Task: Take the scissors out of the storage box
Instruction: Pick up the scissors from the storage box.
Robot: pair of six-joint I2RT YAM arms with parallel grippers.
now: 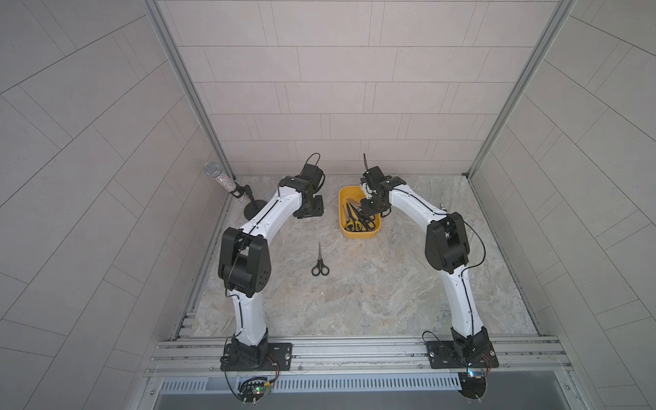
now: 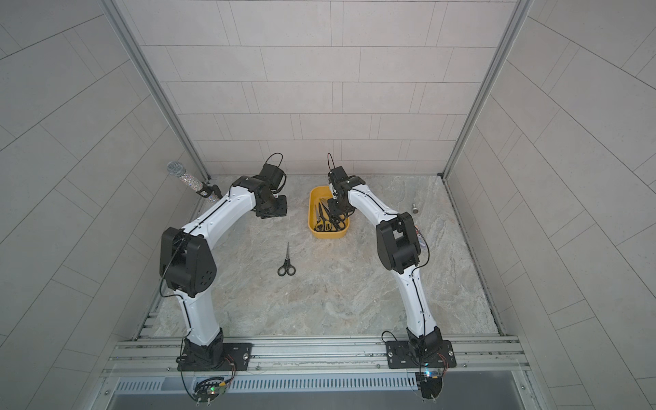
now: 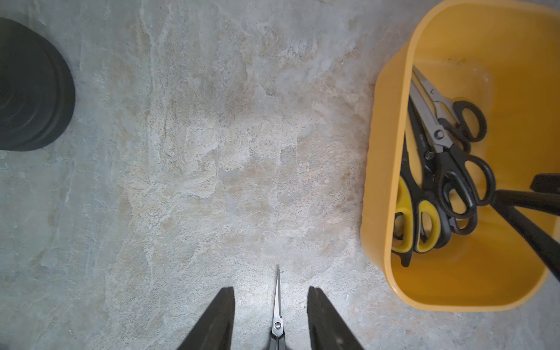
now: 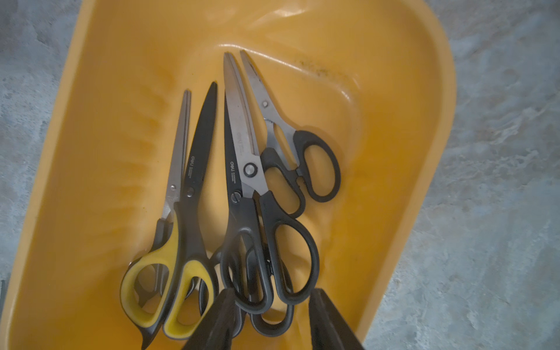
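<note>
Right wrist view, nearest first: my right claw stood part-way apart inside the storage box, its fingers astride the handle loops of the large black-handled scissors. I could not tell whether the pads bore on those loops or merely flanked them.

Finding: the loops lay stacked on another pair's handles, with the yellow-handled pair just beside.

Recommendation: confirm a firm bite on one pair only, lift straight and slowly, and watch that the neighbouring handles do not ride up with it.

Beyond the handles, five pairs in all lay in the box, blades pointing toward its far wall. Farther out, in both top views, one small pair lay on the table, well apart from the box. My left claw hung apart and empty.
</note>
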